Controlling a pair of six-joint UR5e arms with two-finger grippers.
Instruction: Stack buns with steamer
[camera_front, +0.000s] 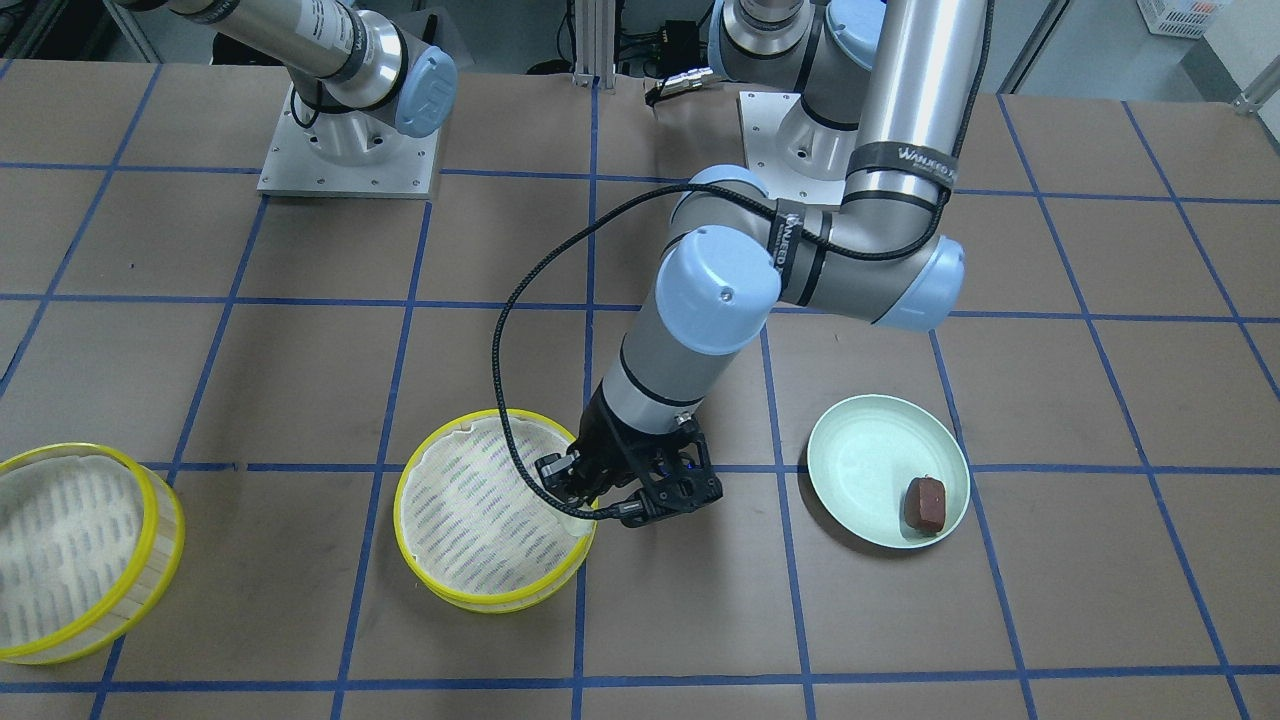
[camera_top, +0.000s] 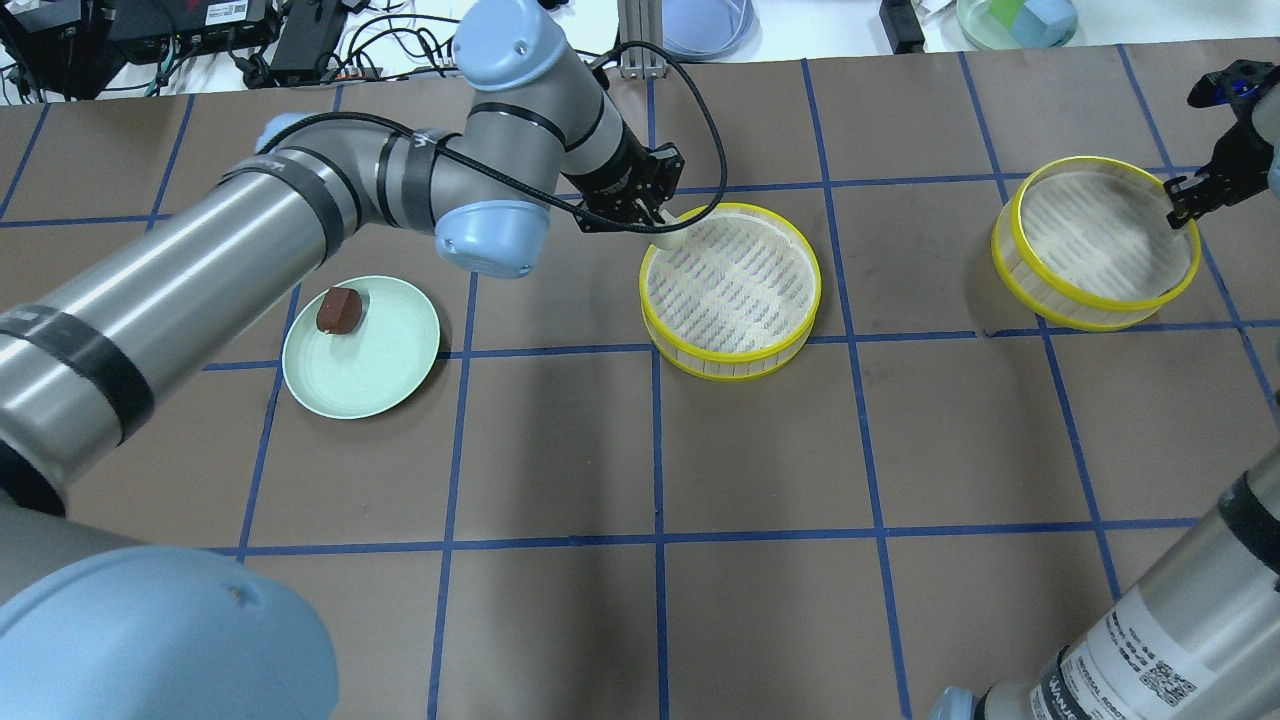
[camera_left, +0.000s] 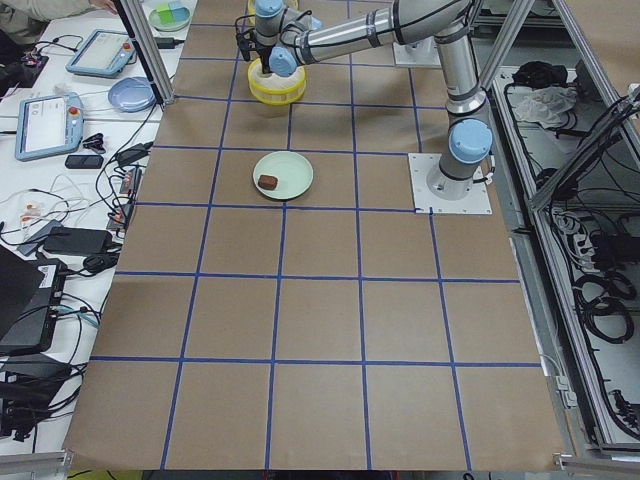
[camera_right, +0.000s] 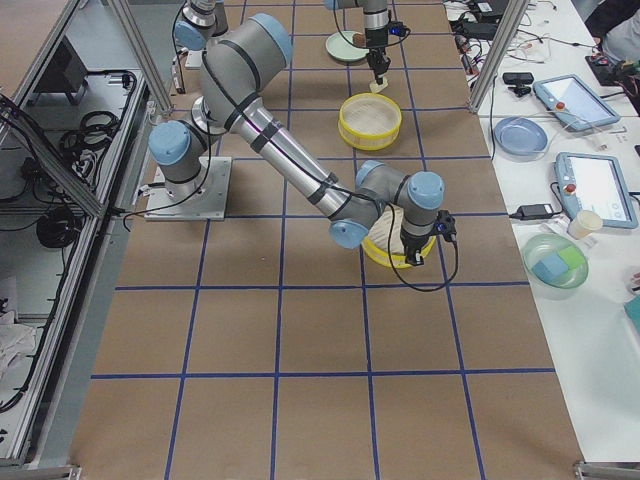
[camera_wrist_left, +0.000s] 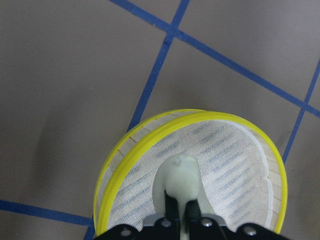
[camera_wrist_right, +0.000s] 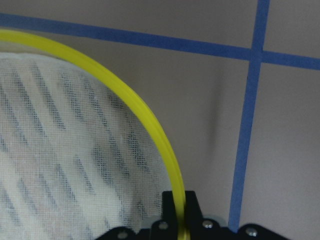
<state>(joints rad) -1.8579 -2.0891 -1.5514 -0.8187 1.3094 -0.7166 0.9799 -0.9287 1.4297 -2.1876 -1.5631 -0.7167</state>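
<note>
Things sitting around the middle tray (camera_top: 725, 362)

The plate (camera_top: 375, 365) is lying to the middle tray's left, with the plate bun (camera_top: 339, 310) sitting on the plate's far left part. The other tray (camera_top: 1070, 305) is sitting well off to the middle tray's right, with the right gripper (camera_top: 1185, 205) pinching that tray's far right rim. The left gripper (camera_top: 657, 224) is holding the held bun (camera_top: 672, 238) just above the middle tray's far left edge.

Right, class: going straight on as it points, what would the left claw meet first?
Probably the mesh floor of the middle steamer tray; the pale bun in the left claw would touch first.
</note>
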